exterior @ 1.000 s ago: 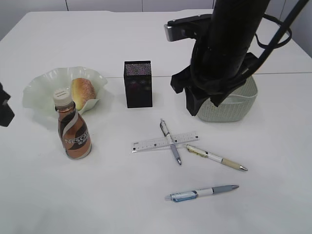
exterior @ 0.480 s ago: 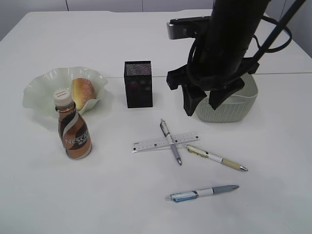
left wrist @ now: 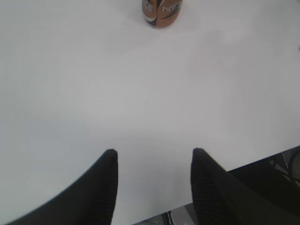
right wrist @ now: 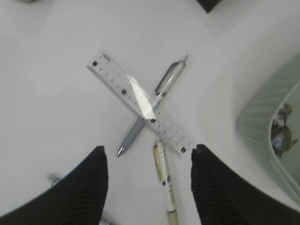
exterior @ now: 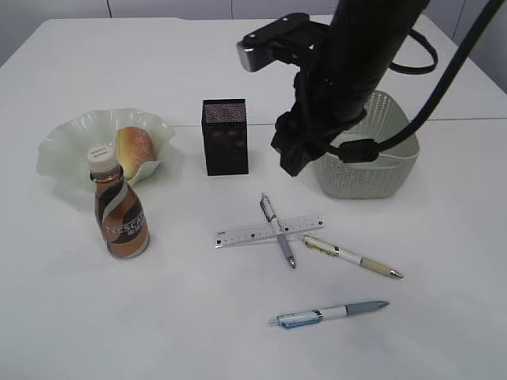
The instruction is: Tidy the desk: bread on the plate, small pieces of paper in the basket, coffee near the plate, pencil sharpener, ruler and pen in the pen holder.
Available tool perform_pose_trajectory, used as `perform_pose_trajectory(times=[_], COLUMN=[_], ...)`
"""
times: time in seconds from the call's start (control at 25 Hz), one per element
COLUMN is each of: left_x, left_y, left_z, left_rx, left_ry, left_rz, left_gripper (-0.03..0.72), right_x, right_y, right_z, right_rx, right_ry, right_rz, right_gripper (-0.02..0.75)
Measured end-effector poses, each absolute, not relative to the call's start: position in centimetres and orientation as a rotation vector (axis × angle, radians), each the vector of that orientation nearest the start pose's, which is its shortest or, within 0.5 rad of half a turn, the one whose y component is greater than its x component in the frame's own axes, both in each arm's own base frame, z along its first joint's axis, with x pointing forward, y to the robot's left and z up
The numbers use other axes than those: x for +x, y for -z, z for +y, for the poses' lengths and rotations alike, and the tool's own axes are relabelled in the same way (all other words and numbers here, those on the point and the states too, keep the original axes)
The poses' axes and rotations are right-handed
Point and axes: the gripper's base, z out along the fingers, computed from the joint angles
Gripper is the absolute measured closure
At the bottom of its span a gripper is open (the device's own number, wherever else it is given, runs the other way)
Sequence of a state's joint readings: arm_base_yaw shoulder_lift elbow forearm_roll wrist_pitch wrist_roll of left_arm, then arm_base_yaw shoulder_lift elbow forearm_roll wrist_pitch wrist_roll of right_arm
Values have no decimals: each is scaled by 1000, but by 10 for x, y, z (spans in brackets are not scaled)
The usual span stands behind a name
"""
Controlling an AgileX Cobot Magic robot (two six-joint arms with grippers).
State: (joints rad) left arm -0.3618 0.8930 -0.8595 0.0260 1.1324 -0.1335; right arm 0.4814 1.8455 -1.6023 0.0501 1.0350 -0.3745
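The bread point(exterior: 136, 150) lies on the pale green plate point(exterior: 63, 146). The coffee bottle point(exterior: 119, 210) stands in front of the plate; its base shows in the left wrist view point(left wrist: 161, 11). A clear ruler point(exterior: 268, 230) point(right wrist: 140, 101) and a grey pen point(exterior: 277, 229) point(right wrist: 133, 133) lie crossed. A beige pen point(exterior: 352, 257) point(right wrist: 164, 178) and a blue pen point(exterior: 329, 312) lie nearby. My right gripper point(exterior: 289, 158) point(right wrist: 148, 149) is open and empty above the ruler and pens. My left gripper point(left wrist: 154, 152) is open and empty over bare table. No pencil sharpener is visible.
The black mesh pen holder point(exterior: 225, 136) stands behind the ruler. The grey-green basket point(exterior: 380, 170) point(right wrist: 262, 117) stands to its right, with small paper scraps point(right wrist: 281, 129) inside. The near table edge point(left wrist: 243, 161) shows in the left wrist view.
My right arm has moved slightly left. My left gripper has withdrawn from the exterior view's left edge.
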Motion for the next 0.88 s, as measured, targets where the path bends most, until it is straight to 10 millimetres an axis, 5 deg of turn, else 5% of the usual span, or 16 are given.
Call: perform_pose_trajectory(times=[0.32, 0.52, 0.88], left_x=[135, 137, 142], left_y=[-293, -292, -295], left_z=[-50, -53, -55], left_rx=[311, 298, 296], left_ry=[139, 180, 206], left_rz=[2686, 2647, 2572], left_gripper=[318, 318, 340], right_x=[376, 392, 411], right_y=[-231, -196, -178], right_z=[200, 210, 222], right_rx=[-1209, -1443, -1878], right_ry=[-69, -38, 9], right_rz=[2508, 2381, 2101], right_gripper=[321, 321, 321])
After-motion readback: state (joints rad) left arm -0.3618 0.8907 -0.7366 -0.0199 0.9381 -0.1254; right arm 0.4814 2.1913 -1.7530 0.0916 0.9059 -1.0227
